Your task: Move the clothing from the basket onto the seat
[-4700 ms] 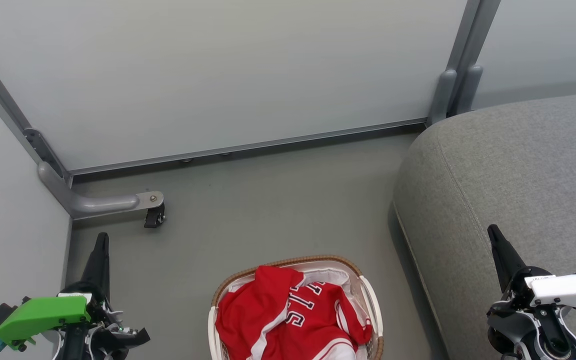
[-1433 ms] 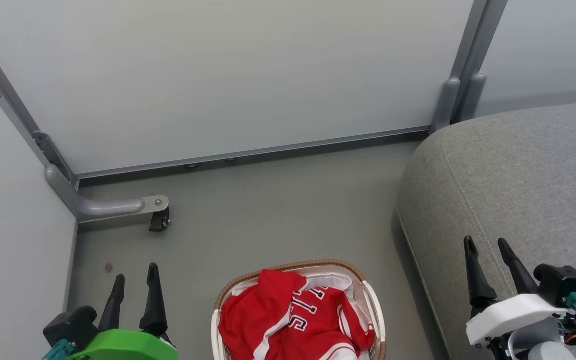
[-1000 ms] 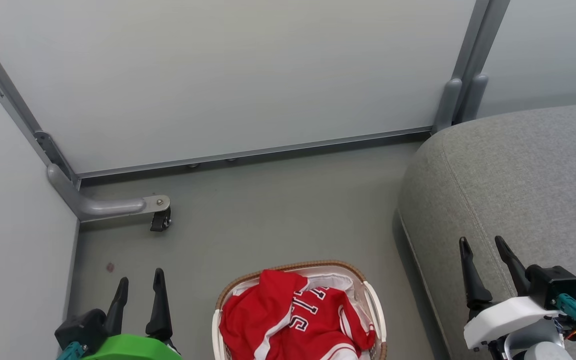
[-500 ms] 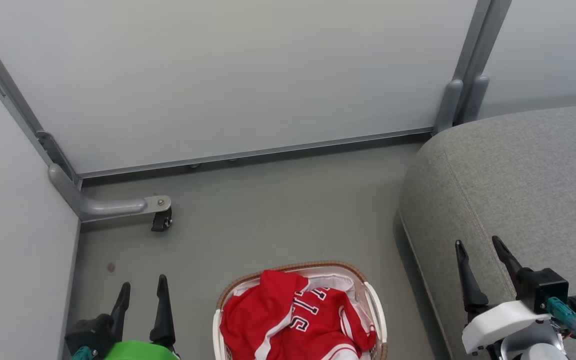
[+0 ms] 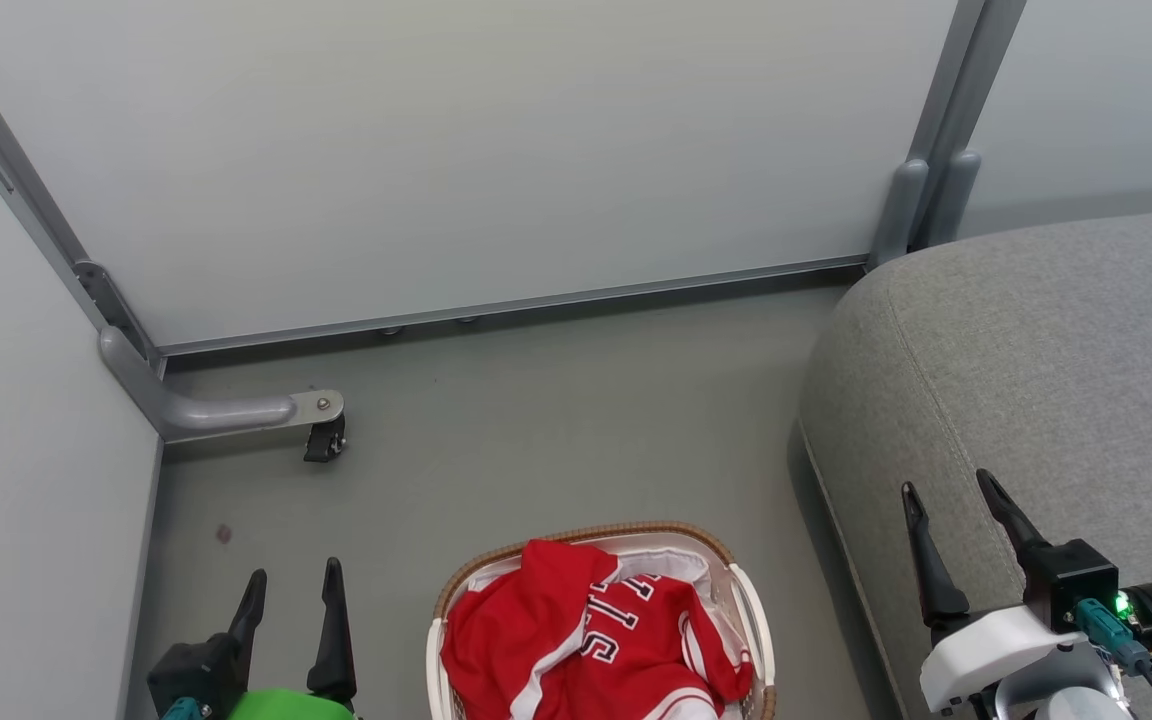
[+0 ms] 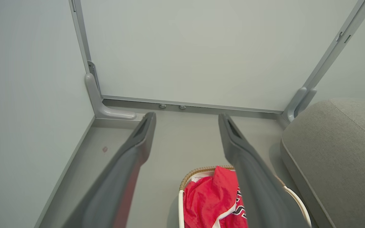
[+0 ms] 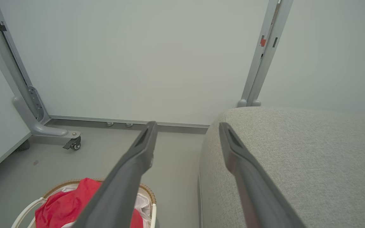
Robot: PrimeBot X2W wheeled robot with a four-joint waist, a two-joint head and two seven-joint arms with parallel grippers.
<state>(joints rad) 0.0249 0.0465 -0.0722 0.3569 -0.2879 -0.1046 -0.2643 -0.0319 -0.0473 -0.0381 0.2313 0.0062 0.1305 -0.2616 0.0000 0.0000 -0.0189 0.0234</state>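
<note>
Clothing (image 5: 586, 640), red with white trim, lay heaped in the basket (image 5: 636, 527), between the left pincer (image 5: 296, 570) and the right pincer (image 5: 944, 481), both spread wide and holding nothing. Beside and beyond the right pincer stretched the grey seat (image 5: 1036, 350); pale wall panels (image 5: 486, 150) stood farthest ahead.

In the basket (image 5: 596, 527), on the floor (image 5: 556, 420) at centre front: the clothing (image 5: 576, 640), heaped. Right of the basket, near but apart: the seat (image 5: 1036, 360), reaching back to the wall panels (image 5: 456, 150). Behind the basket, open floor up to those panels. Back left, at the panels' corner: a castor foot (image 5: 324, 440). Left of the basket, the left pincer (image 5: 296, 570); right of it, over the seat's near edge, the right pincer (image 5: 944, 482).
</note>
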